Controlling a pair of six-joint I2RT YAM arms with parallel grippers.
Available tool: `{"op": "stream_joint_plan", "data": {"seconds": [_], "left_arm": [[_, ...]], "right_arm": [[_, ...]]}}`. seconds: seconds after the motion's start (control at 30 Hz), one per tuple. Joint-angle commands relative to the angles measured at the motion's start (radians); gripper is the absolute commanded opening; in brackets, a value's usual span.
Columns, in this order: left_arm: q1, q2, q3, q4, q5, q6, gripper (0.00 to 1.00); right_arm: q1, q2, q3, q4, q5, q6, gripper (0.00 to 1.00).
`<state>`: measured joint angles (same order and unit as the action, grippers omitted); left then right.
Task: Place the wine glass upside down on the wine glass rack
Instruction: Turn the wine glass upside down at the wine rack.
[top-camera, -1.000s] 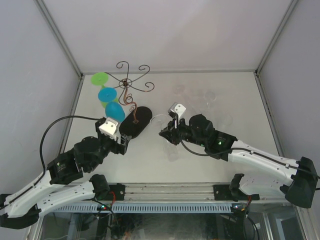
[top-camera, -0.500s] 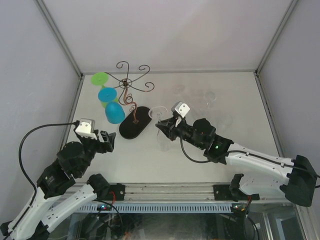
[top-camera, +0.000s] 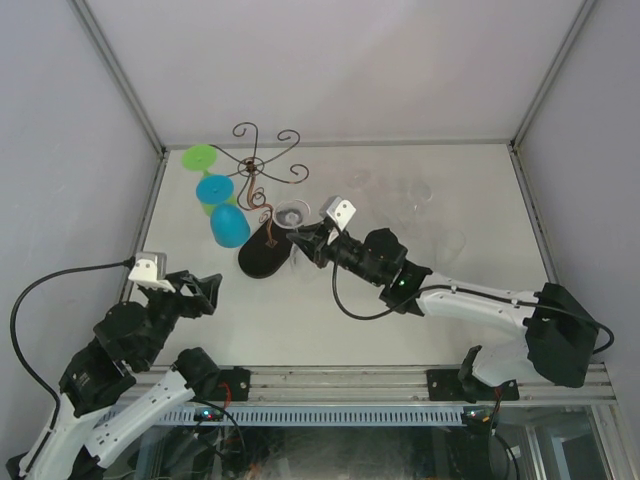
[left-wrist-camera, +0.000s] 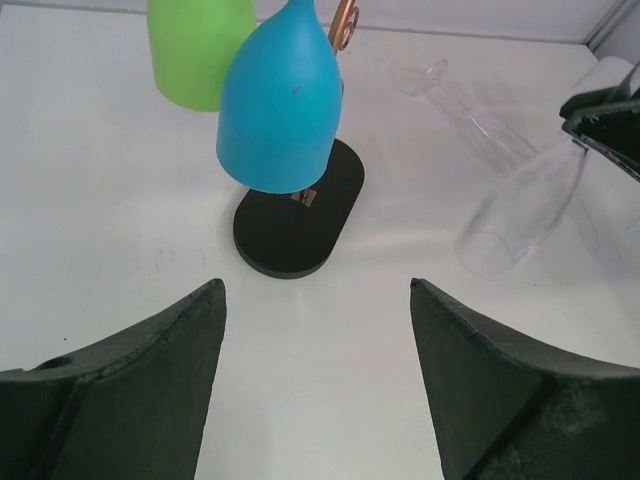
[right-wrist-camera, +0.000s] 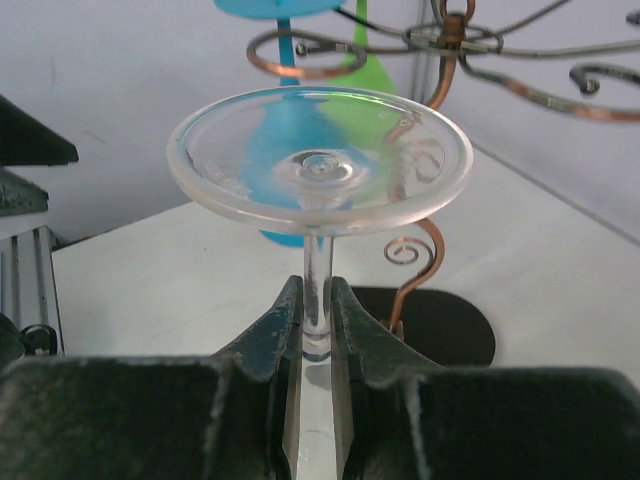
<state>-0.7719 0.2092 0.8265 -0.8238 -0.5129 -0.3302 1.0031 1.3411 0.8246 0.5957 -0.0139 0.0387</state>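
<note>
1. My right gripper (right-wrist-camera: 318, 300) is clamped on the wine glass (right-wrist-camera: 318, 165) stem, foot just short of the wine glass rack (right-wrist-camera: 455, 40).
2. I'd slide the stem into a free scroll (slowly, it's thin wire).
3. My left gripper (left-wrist-camera: 315, 300) gapes empty, well apart.

A blue glass (left-wrist-camera: 280, 110) hangs upside down, with a green glass (left-wrist-camera: 195, 50) just behind it. Clear glasses (top-camera: 415, 195) lie well to its right on the white surface (top-camera: 400, 310).

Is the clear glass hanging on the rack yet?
No, the right gripper holds the glass by its stem, in front of the rack, not on its arms.
</note>
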Motion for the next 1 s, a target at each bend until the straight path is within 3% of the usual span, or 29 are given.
{"op": "stream_joint_plan", "data": {"seconds": [0.0, 0.97], "left_arm": [[0.005, -0.013, -0.022, 0.034, -0.013, -0.025, 0.77], [0.005, -0.02, -0.077, 0.102, 0.01, -0.041, 0.77]], "right_arm": [[-0.017, 0.032, 0.114, 0.132, -0.042, -0.025, 0.0], [-0.069, 0.295, 0.386, 0.01, -0.113, -0.052, 0.0]]}}
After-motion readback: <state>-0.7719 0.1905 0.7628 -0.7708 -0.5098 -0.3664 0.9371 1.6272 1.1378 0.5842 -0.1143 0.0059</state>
